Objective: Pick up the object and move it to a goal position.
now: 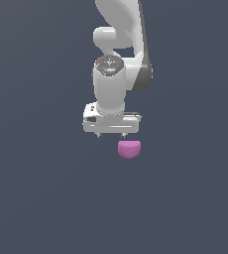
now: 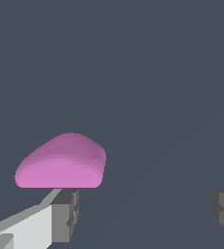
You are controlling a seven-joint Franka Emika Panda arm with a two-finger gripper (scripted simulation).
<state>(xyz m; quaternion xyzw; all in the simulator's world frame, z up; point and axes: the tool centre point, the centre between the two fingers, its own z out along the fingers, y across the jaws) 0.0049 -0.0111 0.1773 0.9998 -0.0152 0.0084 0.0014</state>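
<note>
White end effector hangs above the dark surface, jaws spread wide, gripping nothing. Pink object lies just beyond it, off toward the exterior view's right. Risk: descending from this offset, 1 finger lands on the lump and shoves it.

**Count of what is in view**

One robot arm, white with grey joints. One gripper at its end, carrying two fingers; both grey pads show in the wrist view, set wide apart. One pink lump, flat on one side and rounded on the other. One plain dark grey floor beneath everything.
</note>
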